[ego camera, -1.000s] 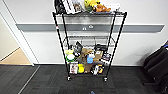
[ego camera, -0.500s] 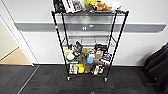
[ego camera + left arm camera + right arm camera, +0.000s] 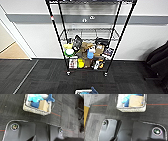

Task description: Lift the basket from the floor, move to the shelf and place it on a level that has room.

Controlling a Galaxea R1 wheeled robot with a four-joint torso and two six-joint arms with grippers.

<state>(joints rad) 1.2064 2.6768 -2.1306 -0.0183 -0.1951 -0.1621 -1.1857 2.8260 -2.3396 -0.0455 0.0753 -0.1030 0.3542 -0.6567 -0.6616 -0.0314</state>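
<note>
The cream basket (image 3: 36, 110) stands on the dark carpet floor (image 3: 45, 75) and holds blue soft items and a small brown box. Its woven-look wall faces me in the right wrist view too, basket (image 3: 134, 109). In the head view just the basket's far rim (image 3: 83, 91) peeks in at the near edge. Ahead stands the black wire shelf (image 3: 61, 50) on castors against the wall. Its level (image 3: 87, 35) second from the top looks bare, while the lower tiers are crowded. My left gripper (image 3: 33, 138) and right gripper (image 3: 113, 138) hang well short of the basket, over my own dark base plate.
A doorway with tan wooden flooring (image 3: 12, 52) opens at the left. A dark chair-like shape (image 3: 160, 62) stands at the right by the wall. A thin red line (image 3: 56, 114) crosses the carpet beside the basket.
The head camera has come closer or tilted down: the rack looks larger, its top is cut off, and the basket's rim now shows at the near edge.
</note>
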